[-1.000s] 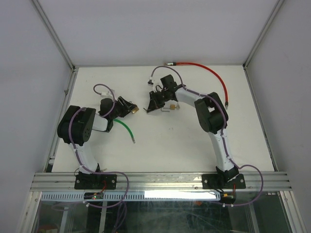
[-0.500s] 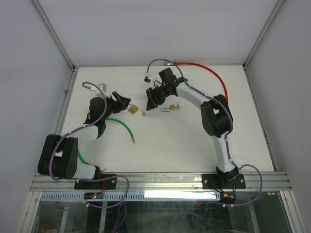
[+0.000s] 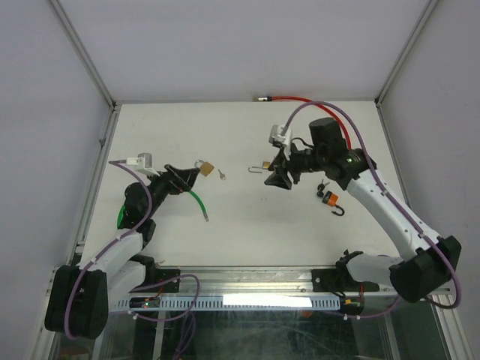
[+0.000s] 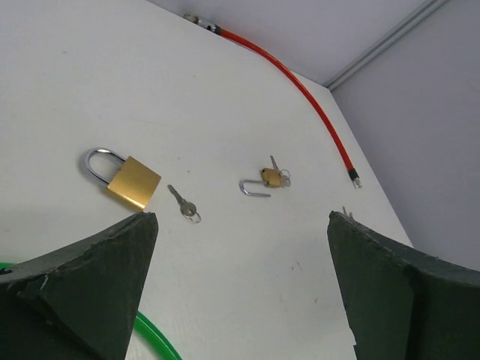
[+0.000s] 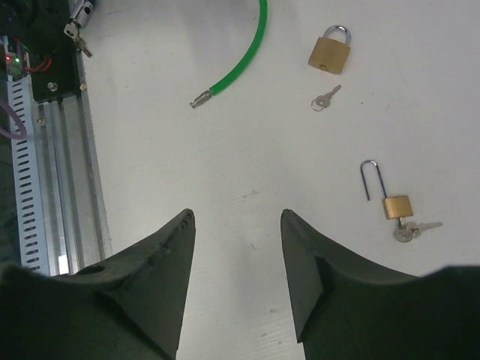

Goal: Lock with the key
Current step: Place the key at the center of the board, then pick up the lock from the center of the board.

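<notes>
A large brass padlock [image 4: 131,182] lies flat on the white table, its shackle toward the far edge, with a loose key [image 4: 184,204] just right of it. A small brass padlock [image 5: 397,206] lies further right with its shackle swung open and keys [image 5: 409,231] sticking from its body. My left gripper [image 4: 241,217] hovers open and empty, short of the large padlock [image 3: 206,169]. My right gripper [image 5: 236,214] is open and empty too, over bare table just right of the small padlock [image 3: 262,166].
A green cable [image 3: 196,201] curves beside the left gripper [image 3: 184,178]. A red cable [image 3: 300,100] runs along the far edge. A small orange and black item with a hook [image 3: 330,199] lies under the right arm. The aluminium rail [image 5: 52,150] borders the near edge.
Both grippers opened and drew back from the padlocks: the left arm pulled toward the left, the right arm swung right. The large padlock and the small one now lie free.
</notes>
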Robot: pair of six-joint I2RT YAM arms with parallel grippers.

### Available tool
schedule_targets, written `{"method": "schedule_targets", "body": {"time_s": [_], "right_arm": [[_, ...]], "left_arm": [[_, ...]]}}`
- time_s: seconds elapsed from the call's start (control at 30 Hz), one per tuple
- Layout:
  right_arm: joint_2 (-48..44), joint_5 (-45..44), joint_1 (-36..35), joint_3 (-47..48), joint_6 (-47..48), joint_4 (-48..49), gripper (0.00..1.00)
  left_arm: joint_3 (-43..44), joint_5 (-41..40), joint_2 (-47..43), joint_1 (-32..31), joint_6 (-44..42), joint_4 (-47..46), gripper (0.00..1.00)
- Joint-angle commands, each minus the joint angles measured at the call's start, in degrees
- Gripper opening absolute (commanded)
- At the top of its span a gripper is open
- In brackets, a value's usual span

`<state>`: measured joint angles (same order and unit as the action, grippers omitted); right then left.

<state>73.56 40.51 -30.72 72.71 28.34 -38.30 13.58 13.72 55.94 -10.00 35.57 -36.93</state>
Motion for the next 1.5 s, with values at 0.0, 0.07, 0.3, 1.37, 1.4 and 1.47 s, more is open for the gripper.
{"method": "schedule_targets", "body": {"time_s": [0.0, 0.07, 0.3, 1.37, 1.4, 1.47], "right_arm": [[-8.8, 13.9, 11.3, -11.2, 1.9, 6.1, 0.52], [-12.9, 20.4, 16.7, -16.1, -0.8, 12.2, 0.53], [-15.6, 23.1, 19.6, -18.9, -1.1, 13.2, 0.54], [-11.1, 18.0, 22.2, -20.5, -2.0, 15.2, 0.55], [-10.8, 18.0, 22.3, -20.5, -2.4, 15.5, 0.55], [-10.4, 17.8, 22.4, -20.6, -2.8, 16.0, 0.56]], "left_arm": [[-3.6, 6.0, -4.4, 0.6, 6.6, -8.5, 0.99], [-4.6, 7.6, -5.4, 0.6, 9.1, -8.4, 0.99], [-3.5, 8.9, -7.8, 0.2, 11.4, -1.4, 0.99], [-5.5, -0.5, -9.1, -18.7, 4.3, -8.1, 0.99], [-5.5, -0.7, -8.9, -18.7, 4.2, -7.8, 0.99], [-5.1, -0.8, -8.8, -18.7, 4.0, -6.3, 0.99]]}}
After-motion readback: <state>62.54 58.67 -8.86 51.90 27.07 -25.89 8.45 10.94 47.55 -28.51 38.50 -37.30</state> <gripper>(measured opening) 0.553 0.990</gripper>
